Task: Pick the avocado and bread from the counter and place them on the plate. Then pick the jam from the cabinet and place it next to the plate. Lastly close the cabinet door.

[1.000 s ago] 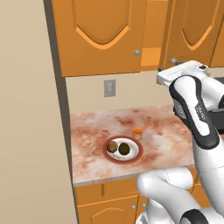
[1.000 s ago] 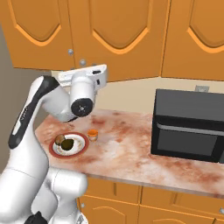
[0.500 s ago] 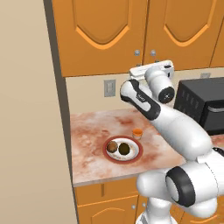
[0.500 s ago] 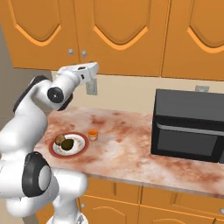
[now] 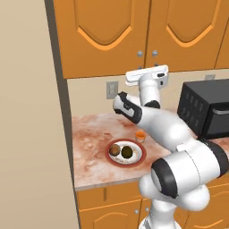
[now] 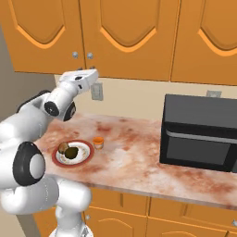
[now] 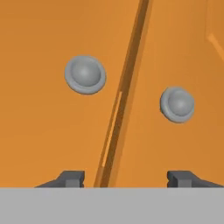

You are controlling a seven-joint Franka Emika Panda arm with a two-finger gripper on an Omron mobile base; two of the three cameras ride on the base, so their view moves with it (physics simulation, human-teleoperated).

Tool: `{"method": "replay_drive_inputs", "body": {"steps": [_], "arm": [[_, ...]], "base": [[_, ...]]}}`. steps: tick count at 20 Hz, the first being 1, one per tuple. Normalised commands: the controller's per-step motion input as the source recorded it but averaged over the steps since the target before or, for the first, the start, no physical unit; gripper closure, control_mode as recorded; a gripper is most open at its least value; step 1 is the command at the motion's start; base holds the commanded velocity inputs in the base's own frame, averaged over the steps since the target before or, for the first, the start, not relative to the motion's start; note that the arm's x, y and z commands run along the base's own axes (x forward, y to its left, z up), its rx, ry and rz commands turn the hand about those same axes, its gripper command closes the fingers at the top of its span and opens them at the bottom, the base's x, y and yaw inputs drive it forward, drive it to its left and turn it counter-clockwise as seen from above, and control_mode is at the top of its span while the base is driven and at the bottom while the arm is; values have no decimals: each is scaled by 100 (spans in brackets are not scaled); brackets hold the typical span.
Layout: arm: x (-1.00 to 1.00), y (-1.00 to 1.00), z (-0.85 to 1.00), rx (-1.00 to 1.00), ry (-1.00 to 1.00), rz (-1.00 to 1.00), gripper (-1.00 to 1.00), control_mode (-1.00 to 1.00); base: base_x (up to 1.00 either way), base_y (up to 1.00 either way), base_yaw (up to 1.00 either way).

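The plate (image 5: 110, 157) (image 6: 85, 157) sits on the counter (image 5: 89, 147) (image 6: 134, 159) and carries the dark avocado (image 5: 128, 152) (image 6: 71, 152) and the reddish bread (image 5: 115, 150) (image 6: 63, 147). The jam (image 5: 140, 136) (image 6: 97, 143) stands on the counter just beside the plate's far right rim. The cabinet (image 5: 134, 31) (image 6: 92, 28) has both doors looking shut, with a thin seam between them in the hand view. My gripper (image 5: 147, 72) (image 6: 86, 73) (image 7: 126, 178) is raised just below the two door knobs (image 7: 85, 74), open and holding nothing.
A black microwave (image 5: 205, 107) (image 6: 201, 132) stands on the right of the counter. A wall outlet (image 5: 111, 91) (image 6: 96, 90) is behind the arm. A beige wall (image 5: 31, 134) bounds the counter on the left.
The arm has refolded, with its elbow swinging from the right down in front of the counter. The hand has slid slightly left under the cabinet doors. Plate, food and jam have not moved.
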Motion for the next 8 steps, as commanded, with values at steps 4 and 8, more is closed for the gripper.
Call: {"method": "replay_drive_inputs", "body": {"steps": [4,8], "arm": [[100,26,0,1,31,-12,-100,-100],[100,-4,-5,2,38,-1,-100,-100]], "base": [[0,0,0],[0,0,0]]}}
